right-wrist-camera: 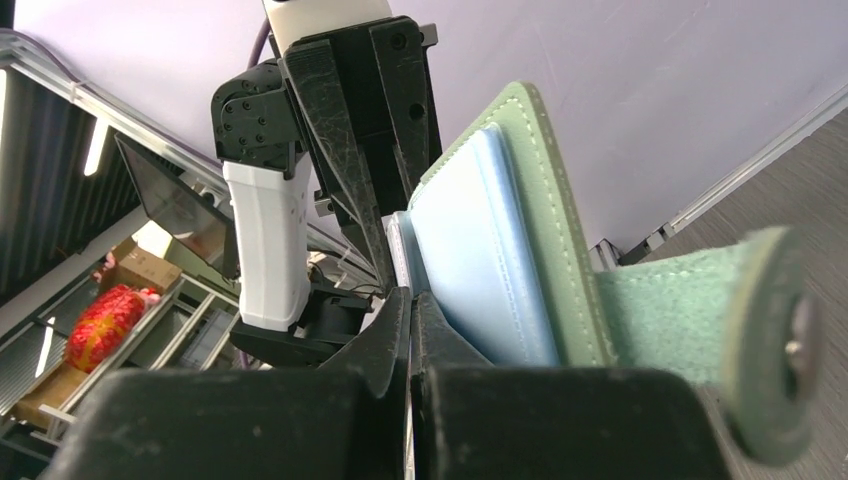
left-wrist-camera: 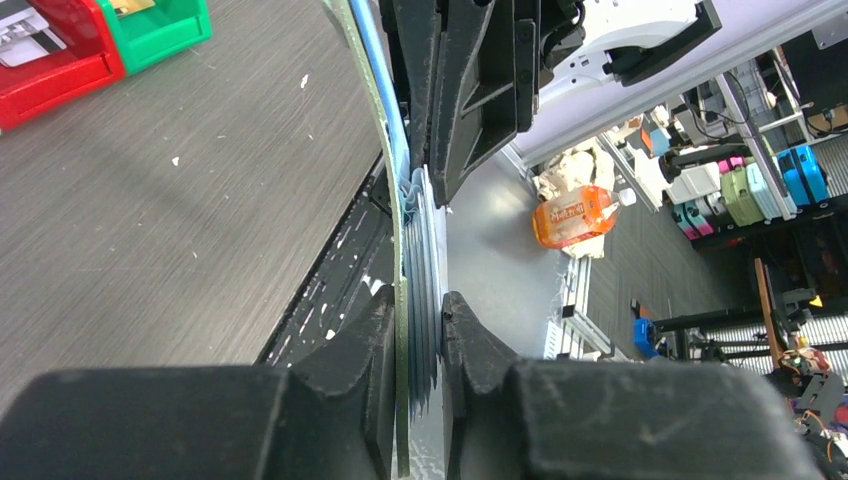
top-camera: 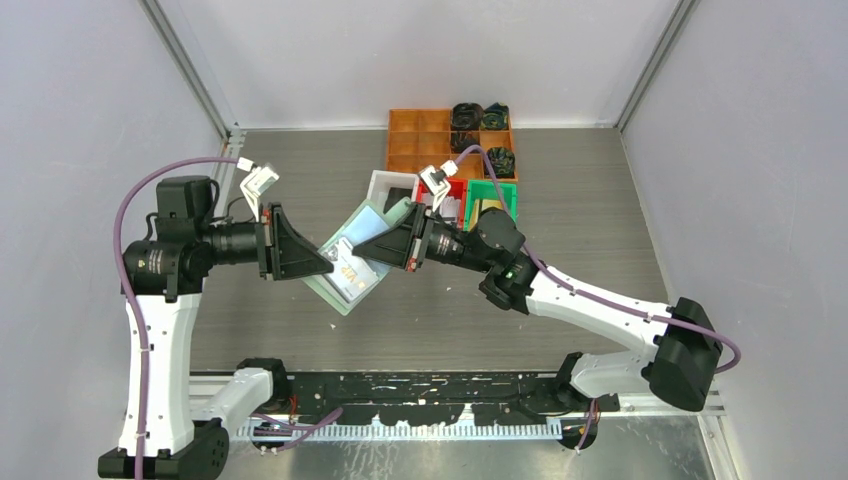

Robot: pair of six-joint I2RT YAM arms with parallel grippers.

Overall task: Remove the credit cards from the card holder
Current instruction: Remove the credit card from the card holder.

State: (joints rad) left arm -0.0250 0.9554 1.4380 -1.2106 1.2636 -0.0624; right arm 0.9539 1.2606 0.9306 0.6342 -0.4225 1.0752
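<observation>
From above we've got the table (top-camera: 600,250), the orange tray (top-camera: 420,150) with dark bundles (top-camera: 466,117) in its far cells, and the card holder (top-camera: 345,262) open in mid-air between both arms. Left wrist view: red bin (left-wrist-camera: 60,75) holding a pale card (left-wrist-camera: 22,35), and the left gripper (left-wrist-camera: 420,310) clamped on the holder's edge. Right wrist view: right gripper (right-wrist-camera: 410,320) pinching a thin inner leaf; card or pocket, we can't tell.

I see bright, even overhead light, soft shadows on the worktop (top-camera: 600,230); left pincer (left-wrist-camera: 420,305) and right pincer (right-wrist-camera: 412,305) blurred at six o'clock.
</observation>
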